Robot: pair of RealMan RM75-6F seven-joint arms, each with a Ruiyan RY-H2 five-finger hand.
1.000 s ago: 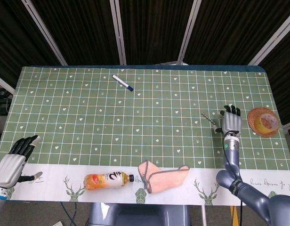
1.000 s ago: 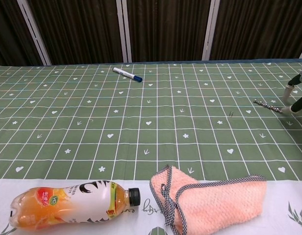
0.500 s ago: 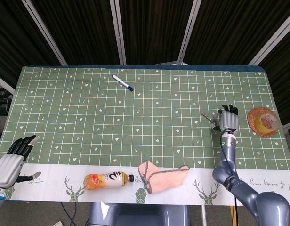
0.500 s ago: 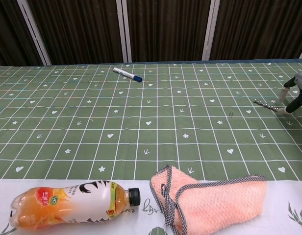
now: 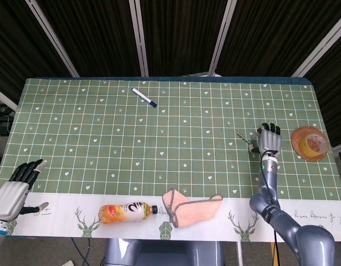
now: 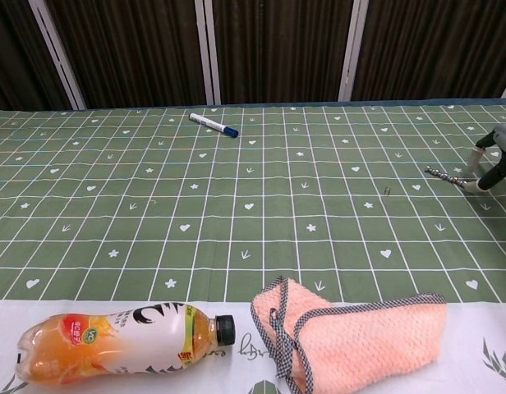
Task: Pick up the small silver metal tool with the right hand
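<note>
The small silver metal tool [image 5: 246, 139] lies flat on the green grid cloth at the right side, also seen as a thin rod [image 6: 445, 175] in the chest view. My right hand [image 5: 269, 142] is just right of it, fingers spread and pointing away from me. In the chest view the right hand [image 6: 493, 160] is cut off by the frame edge, with a fingertip [image 6: 480, 187] down on the cloth at the tool's right end and another finger above it. The tool still rests on the cloth. My left hand [image 5: 16, 188] hangs empty at the table's front left corner.
A woven coaster holding a tape roll [image 5: 309, 143] sits right of the right hand. A pink cloth [image 6: 351, 336] and an orange drink bottle [image 6: 113, 338] lie along the front edge. A blue-capped marker [image 5: 144, 97] lies at the back.
My right hand has drawn in slightly and lowered its fingers to the tool's right end. The left hand has stayed about where it was. The tool has not moved.
</note>
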